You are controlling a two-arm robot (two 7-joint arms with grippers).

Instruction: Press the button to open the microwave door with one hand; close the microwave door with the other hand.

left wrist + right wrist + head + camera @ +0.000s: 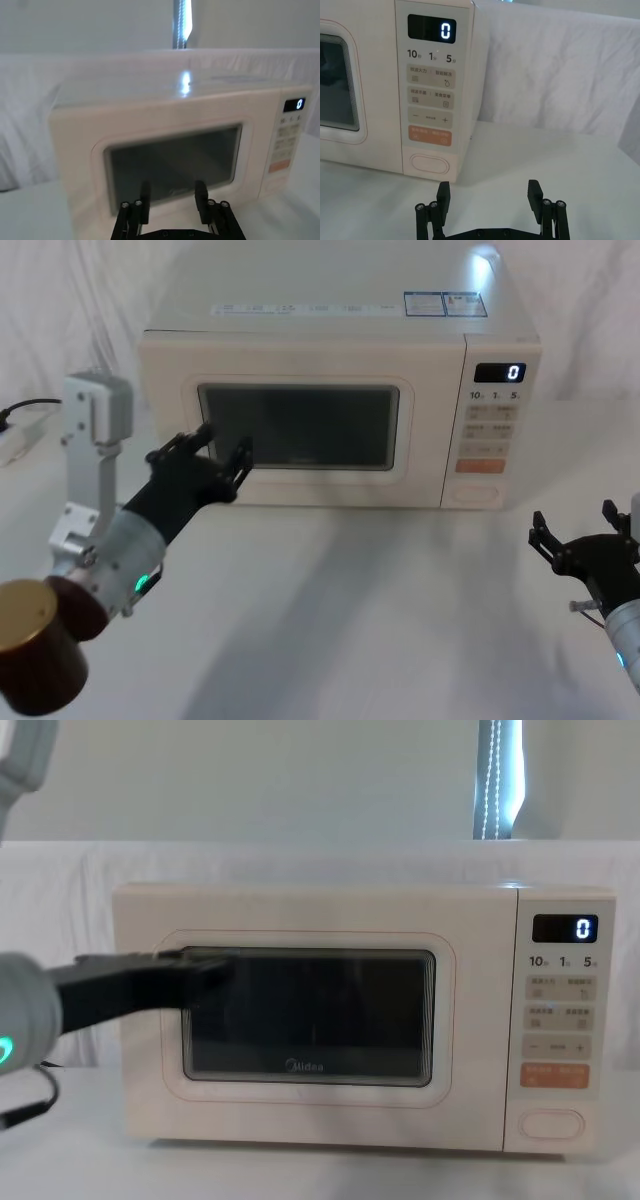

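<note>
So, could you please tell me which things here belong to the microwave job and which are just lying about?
Belong to the job:
- microwave
- door, shut
- button
- left gripper, open, in front of the door's window
- right gripper, open, held back from the button

Just lying about:
- white cloth behind the microwave
- power strip and black cable at far left

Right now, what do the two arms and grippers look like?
Left gripper: black, two fingers, silver cylindrical wrist with a glowing green light, dark maroon forearm with a brass-coloured end, grey bracket beside it. Right gripper: black, two fingers, pale silver-grey wrist with small screws.
</note>
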